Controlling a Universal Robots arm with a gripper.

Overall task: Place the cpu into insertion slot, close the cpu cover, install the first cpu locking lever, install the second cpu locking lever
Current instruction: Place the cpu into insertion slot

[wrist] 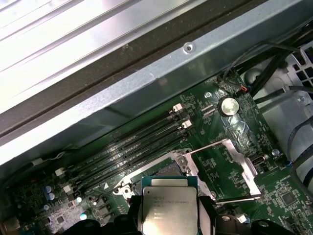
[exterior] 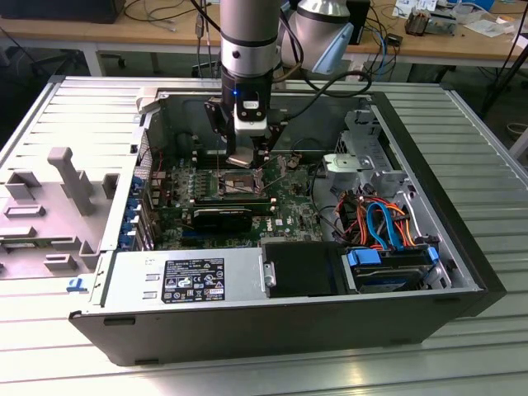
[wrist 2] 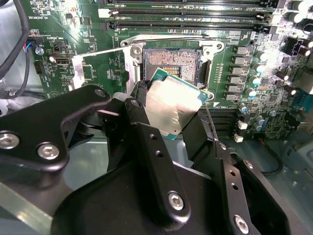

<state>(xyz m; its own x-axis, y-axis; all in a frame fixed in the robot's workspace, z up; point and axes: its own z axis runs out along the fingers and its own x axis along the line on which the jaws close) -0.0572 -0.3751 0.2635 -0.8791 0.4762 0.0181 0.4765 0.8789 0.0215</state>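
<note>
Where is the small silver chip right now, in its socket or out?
Out. The gripper holds the cpu clear of the insertion slot, whose bare pins show; the cpu cover stands open.

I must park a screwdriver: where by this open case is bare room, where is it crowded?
Free: ribbed table at the exterior view's right of the case, and the strip along its near wall. Crowded: grey fixture at that view's left; cables inside.

Showing dull silver-grey metal on the cpu (wrist 2: 173, 110), glinting bright sheet metal on the cpu cover (wrist: 247, 171), looking matt black on the gripper (wrist 2: 170, 120) and glossy green on the circuit board (wrist 2: 102, 73)
</note>
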